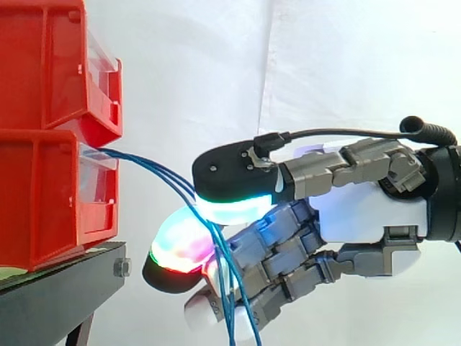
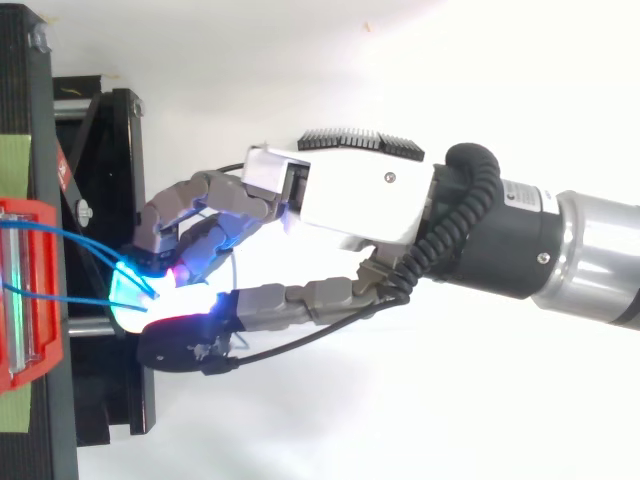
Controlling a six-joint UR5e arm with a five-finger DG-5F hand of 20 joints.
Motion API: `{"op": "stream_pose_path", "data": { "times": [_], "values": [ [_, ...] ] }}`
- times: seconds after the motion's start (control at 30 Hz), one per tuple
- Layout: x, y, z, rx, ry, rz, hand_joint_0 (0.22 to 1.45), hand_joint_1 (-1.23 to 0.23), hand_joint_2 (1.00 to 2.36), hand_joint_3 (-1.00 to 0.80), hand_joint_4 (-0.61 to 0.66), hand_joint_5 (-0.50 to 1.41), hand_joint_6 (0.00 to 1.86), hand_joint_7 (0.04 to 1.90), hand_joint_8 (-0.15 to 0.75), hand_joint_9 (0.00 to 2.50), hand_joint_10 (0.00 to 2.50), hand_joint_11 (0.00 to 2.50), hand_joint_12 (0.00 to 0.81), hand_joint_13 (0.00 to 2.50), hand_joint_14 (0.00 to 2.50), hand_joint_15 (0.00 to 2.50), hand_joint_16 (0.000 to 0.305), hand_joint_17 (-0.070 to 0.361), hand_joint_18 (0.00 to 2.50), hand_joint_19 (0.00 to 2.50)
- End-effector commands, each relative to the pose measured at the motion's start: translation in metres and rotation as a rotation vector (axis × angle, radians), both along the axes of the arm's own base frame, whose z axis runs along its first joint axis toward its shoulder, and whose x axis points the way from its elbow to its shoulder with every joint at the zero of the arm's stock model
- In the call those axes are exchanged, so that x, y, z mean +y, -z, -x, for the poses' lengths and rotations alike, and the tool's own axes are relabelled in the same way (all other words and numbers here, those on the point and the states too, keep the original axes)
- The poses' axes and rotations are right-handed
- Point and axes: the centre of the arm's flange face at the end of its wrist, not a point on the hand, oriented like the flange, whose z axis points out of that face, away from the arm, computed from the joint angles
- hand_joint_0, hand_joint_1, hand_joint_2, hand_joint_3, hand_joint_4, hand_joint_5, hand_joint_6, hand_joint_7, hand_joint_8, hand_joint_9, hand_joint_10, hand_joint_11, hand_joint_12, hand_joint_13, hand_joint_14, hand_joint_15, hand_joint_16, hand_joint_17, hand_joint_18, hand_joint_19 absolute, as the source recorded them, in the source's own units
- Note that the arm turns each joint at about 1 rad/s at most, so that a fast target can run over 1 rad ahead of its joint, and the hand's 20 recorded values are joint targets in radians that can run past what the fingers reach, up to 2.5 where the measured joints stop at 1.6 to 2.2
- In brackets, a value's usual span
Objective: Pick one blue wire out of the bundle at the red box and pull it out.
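Two red bins sit stacked at the left, an upper one [image 1: 43, 65] and a lower one [image 1: 43, 202], on one black stand [image 1: 57, 288] before a white curtain [image 1: 194, 72]. The bins are smooth moulded plastic, boxy, each with a clear panel across its front opening.

The blue wires [image 1: 160, 171] come out of the lower bin's front. At least three thin, glossy strands can be counted in the side view, and two [image 2: 70, 298] in the top view. Their long axis runs away from the bin toward the hand, sloping gently down, then bends at the fingertips and hangs almost straight down.

One hand [image 1: 360, 209] reaches in from the right, fingers pointing toward the bins. Its body is white and its finger links are grey and blocky. It is closed in a pinch. The thumb, with a black back and a cyan-glowing pad [image 1: 230, 205], lies above. A curled finger with a green and magenta pad [image 1: 180, 241] lies below. The wires pass between the two. How many strands the pinch catches cannot be told. The other fingers curl underneath, beside the hanging strands.
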Motion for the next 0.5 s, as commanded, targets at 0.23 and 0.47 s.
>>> {"op": "stream_pose_path", "data": {
  "times": [0.23,0.47],
  "values": [
    [-0.004,-0.017,0.012,0.052,-0.011,0.008,0.64,-0.76,1.02,-0.03,0.09,-0.19,0.95,0.75,0.370,0.92,0.01,0.75,0.428,0.75,0.01,0.38,0.054,0.121,0.73,0.49],
    [-0.006,-0.031,0.018,0.072,-0.034,0.011,0.64,-0.77,1.02,-0.05,-0.01,-0.18,0.93,0.83,0.358,0.95,0.01,0.75,0.422,0.75,0.01,0.38,0.053,0.119,0.72,0.50]
  ]
}}
